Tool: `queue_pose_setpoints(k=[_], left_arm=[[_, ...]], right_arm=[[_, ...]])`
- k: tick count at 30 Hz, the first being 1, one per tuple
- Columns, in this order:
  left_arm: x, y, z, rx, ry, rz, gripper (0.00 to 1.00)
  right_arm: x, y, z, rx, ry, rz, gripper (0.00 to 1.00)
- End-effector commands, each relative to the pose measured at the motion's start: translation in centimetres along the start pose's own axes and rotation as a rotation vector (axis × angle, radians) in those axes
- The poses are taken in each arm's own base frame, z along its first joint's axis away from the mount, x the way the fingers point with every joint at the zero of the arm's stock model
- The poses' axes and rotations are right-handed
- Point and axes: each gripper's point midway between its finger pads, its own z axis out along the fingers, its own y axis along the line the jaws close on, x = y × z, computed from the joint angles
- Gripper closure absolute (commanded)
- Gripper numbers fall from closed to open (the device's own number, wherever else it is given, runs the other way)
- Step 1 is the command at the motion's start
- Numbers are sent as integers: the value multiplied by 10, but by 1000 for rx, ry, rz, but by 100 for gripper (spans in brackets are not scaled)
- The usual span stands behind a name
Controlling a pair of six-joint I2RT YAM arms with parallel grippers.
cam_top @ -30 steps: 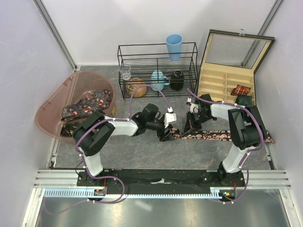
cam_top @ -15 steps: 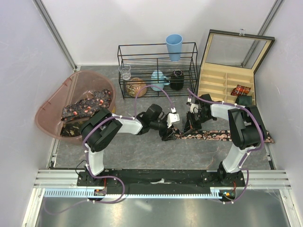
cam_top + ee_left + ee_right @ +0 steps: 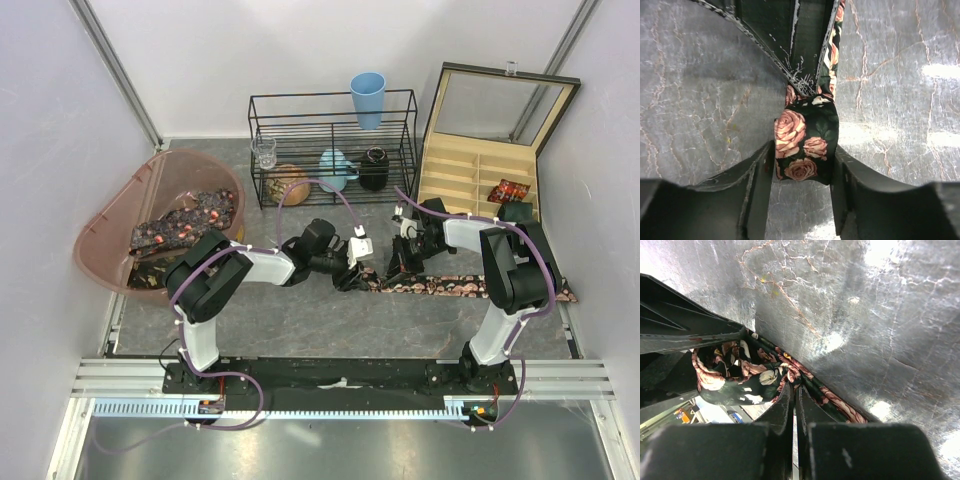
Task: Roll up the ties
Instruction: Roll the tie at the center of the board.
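Observation:
A long dark tie [image 3: 470, 287] with pink roses lies across the table, its left end rolled into a small coil [image 3: 805, 145]. My left gripper [image 3: 350, 278] holds that coil between its fingers [image 3: 760, 185], which press on both of its sides. My right gripper [image 3: 400, 268] is just right of the coil, with its jaws together and the tips [image 3: 792, 386] pinching the tie's fabric [image 3: 740, 375] against the table. More ties [image 3: 185, 222] lie in the pink tub [image 3: 110, 215]. A rolled tie [image 3: 510, 190] sits in the wooden box [image 3: 470, 175].
A black wire rack [image 3: 330, 140] stands at the back with a blue cup [image 3: 367, 98] on top and a glass, a ball and jars inside. The open box is at the back right. The tub is at the left wall.
My left gripper has shifted slightly down and turned a little at the coil. The right arm and the flat length of the tie have stayed put.

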Motion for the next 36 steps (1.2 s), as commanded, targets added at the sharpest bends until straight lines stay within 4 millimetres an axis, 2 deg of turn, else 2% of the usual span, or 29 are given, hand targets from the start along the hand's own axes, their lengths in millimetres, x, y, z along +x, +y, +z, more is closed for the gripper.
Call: queue_pose_setpoints(k=[1,3,8,13,16,23,27,36], left_arm=[[-39,-5,-7,36,-132,33,46],[-44,-6,-5,50,-142,28,46],[-56,-3,1,64,-164,21,60],[-70,-5,7,84,-188,24,61],[-70,-6,16,84,-181,25,60],[-47,-7,33,72,-98,16,55],[-22,-7,35,55,-20,13,54],[14,-1,35,14,116,23,54]], right_arm=[[-6,-40,9,168,-14,-56,100],[-7,-40,9,169,-17,-60,100],[-6,-40,10,169,-16,-56,100],[-7,-40,10,169,-19,-53,100],[-7,-40,9,169,-22,-50,100],[-8,-39,10,168,-25,-48,100],[-8,-37,9,159,-27,-46,100],[-8,-32,10,135,-30,-40,100]])
